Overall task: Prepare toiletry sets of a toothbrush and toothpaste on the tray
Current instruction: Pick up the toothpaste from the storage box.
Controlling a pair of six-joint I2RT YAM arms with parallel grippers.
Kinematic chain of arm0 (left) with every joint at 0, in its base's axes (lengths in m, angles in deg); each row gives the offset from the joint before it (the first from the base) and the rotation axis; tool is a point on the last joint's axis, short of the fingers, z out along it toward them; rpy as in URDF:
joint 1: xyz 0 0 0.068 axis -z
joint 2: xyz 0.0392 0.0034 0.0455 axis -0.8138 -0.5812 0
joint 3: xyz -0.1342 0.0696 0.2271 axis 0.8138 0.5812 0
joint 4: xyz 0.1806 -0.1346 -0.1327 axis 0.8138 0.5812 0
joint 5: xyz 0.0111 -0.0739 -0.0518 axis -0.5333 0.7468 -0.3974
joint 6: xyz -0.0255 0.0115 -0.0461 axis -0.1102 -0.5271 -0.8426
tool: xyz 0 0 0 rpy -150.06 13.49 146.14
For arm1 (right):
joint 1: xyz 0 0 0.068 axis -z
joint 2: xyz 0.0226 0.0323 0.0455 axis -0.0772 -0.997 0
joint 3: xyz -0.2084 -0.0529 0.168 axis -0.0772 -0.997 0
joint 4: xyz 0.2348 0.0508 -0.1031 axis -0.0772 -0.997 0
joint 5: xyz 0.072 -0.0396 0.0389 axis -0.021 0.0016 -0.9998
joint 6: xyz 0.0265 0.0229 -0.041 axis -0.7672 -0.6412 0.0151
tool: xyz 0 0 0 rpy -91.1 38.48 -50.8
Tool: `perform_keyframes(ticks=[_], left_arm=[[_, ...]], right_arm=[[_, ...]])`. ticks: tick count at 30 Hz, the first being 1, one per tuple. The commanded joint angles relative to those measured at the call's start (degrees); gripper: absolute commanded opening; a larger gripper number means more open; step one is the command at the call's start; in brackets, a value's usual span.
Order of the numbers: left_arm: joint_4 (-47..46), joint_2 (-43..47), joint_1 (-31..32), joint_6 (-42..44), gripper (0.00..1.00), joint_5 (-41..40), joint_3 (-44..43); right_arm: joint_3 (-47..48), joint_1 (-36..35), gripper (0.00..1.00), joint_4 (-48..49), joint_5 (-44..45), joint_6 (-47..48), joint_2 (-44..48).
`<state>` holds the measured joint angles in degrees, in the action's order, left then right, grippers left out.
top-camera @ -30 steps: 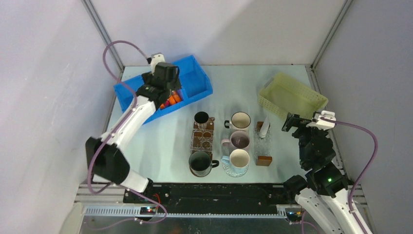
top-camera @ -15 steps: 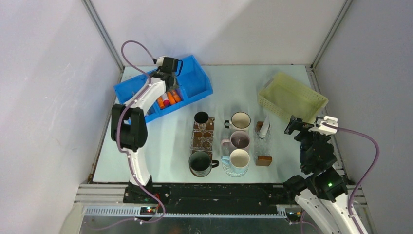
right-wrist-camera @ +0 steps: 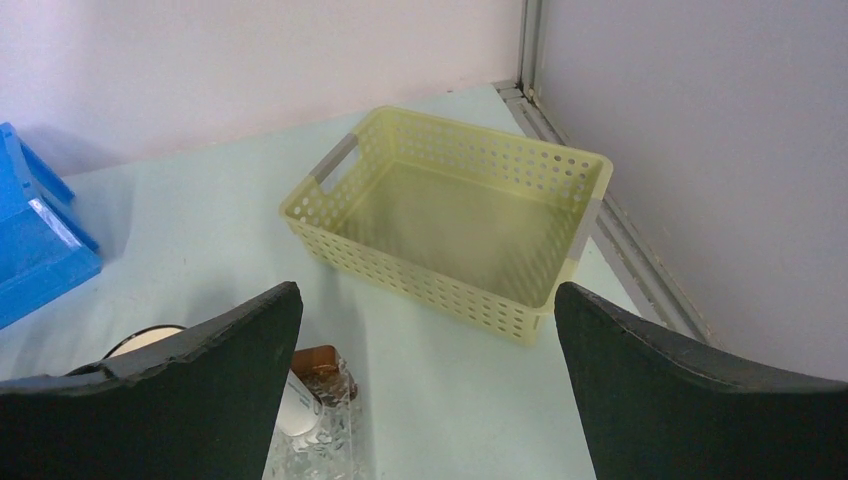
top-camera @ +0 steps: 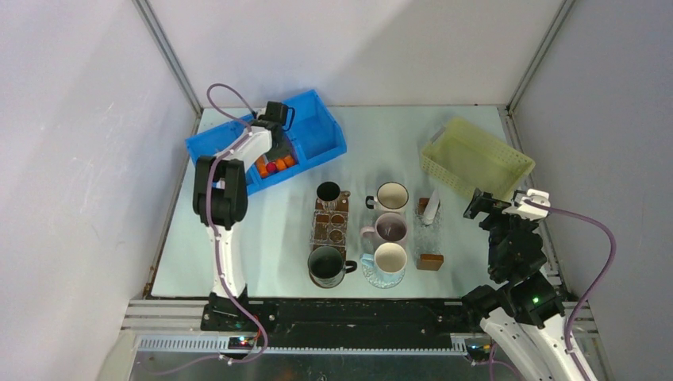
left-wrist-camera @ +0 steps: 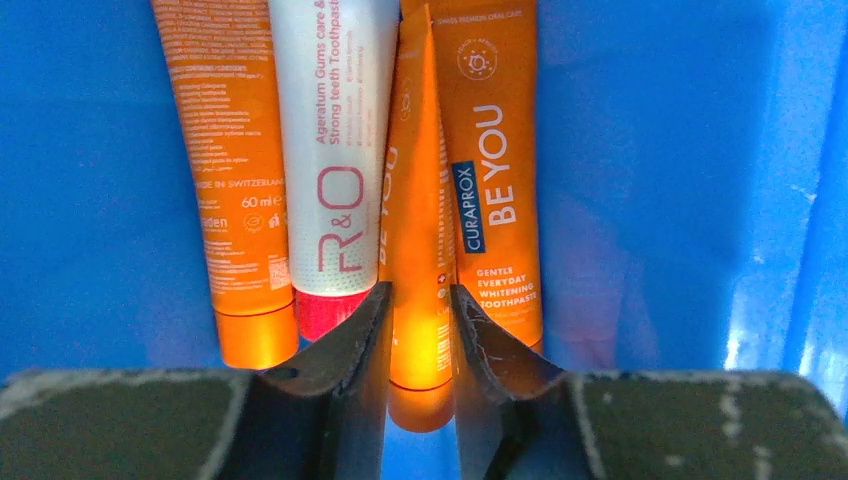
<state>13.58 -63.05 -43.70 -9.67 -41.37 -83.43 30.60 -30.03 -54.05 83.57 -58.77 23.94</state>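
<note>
Currently left gripper (left-wrist-camera: 418, 292) is pinching, jaws narrow, an orange toothpaste tube (left-wrist-camera: 410, 220) lying in the blue bin (top-camera: 321, 127), far left on the tabletop (top-camera: 262, 230); right gripper (right-wrist-camera: 425, 290) is hanging wide open near the yellow basket (right-wrist-camera: 440, 285).

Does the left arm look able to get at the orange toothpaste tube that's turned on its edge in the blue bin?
Probably yes: the left claw straddles the edge-on orange toothpaste tube, one finger each side, nothing over it. The white tube and Curaprox tube crowd it, so a finger may snag.
</note>
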Motion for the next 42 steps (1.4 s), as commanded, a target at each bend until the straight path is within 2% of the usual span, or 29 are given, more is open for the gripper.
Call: perform_keyframes(ticks=[1, 11, 18, 23, 31, 42], left_arm=[[0.7, -1.7, -0.4, -1.7, 0.31, 2.9, -2.3], [2.7, -3.5, -2.2, -3.5, 0.47, 3.7, -1.5], [2.9, -4.6, -2.4, -3.3, 0.48, 6.6, -2.1], [3.0, -4.6, -2.4, -3.3, 0.38, 7.8, -2.4], [1.3, 3.6, -2.4, -2.0, 0.09, 6.0, 0.2], [-6.2, 19.8, -1.4, 2.5, 0.07, 7.2, 6.7]], right_arm=[[-0.4, 0.5, 1.00, 2.5, -0.2, 0.4, -0.5], [-1.1, 0.6, 0.99, 3.0, -0.8, 0.6, -0.2], [-1.5, 0.6, 0.99, 3.5, -1.3, 0.9, 0.0], [-1.7, 0.7, 0.99, 3.5, -1.4, 0.8, 0.4], [-1.7, 0.6, 1.00, 3.4, -1.5, 0.6, 1.1], [-1.4, 0.7, 0.99, 4.1, -3.0, 1.2, 3.0]])
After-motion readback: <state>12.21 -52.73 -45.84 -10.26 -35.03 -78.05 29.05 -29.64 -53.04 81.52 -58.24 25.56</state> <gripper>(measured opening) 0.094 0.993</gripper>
